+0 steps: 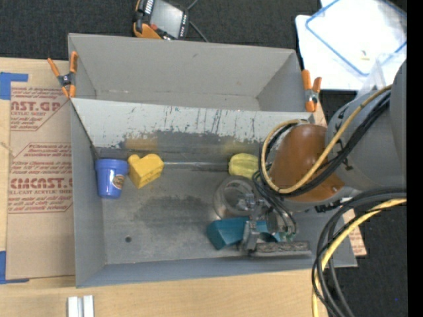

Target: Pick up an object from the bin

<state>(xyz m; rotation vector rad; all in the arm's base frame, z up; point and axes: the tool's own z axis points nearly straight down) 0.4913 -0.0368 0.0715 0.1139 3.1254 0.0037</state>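
Note:
My gripper (254,233) is low in the bin's front right part, its fingers down at the right end of a teal block (226,232) that lies on the floor near the front wall. A clear glass-like cup (231,197) lies just behind the block, touching the gripper's left side. A flat brownish strip (281,247) lies along the front wall under the gripper's right side. A yellow-green rounded thing (242,165) sits behind, half hidden by the wrist.
At the bin's left a blue cup (109,177) lies beside a yellow block (145,169). The arm with its orange cover and looping cables fills the right side above the bin.

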